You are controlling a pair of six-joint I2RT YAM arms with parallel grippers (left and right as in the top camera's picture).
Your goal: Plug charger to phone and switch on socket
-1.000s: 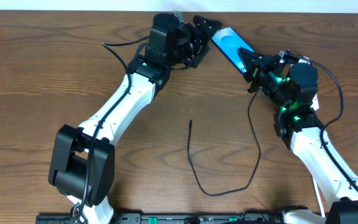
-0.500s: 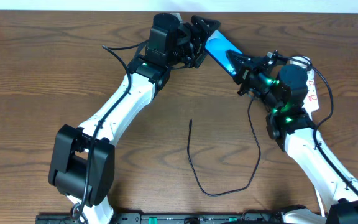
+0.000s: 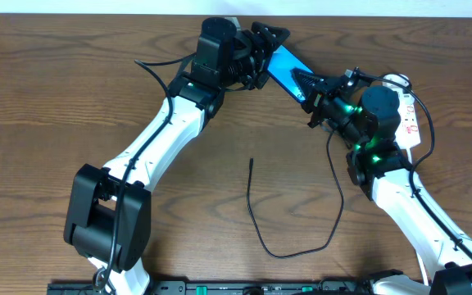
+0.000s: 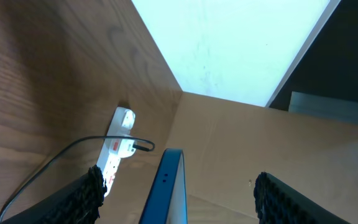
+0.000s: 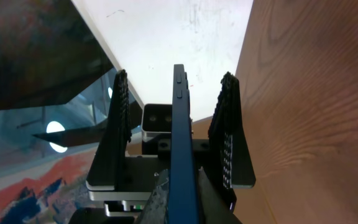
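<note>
Overhead: left pincer [image 3: 269, 56] agape astride phone, right pincer [image 3: 303, 88] shut on it; right arm [image 3: 408, 205] partly hides socket [image 3: 409, 123].

The right gripper [image 3: 303, 88] has slid closer to the left fingers [image 3: 262, 37], and the phone [image 3: 281, 64] between its own fingers has moved along. Behind it, the socket [image 3: 410, 115] now shows on the desk.

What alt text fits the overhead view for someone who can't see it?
Both arms reach to the far edge of the table, where the left gripper and right gripper meet at the blue-screened phone. The black charger cable lies loose mid-table, its tip free, and the white socket strip shows partly behind the right arm.
</note>
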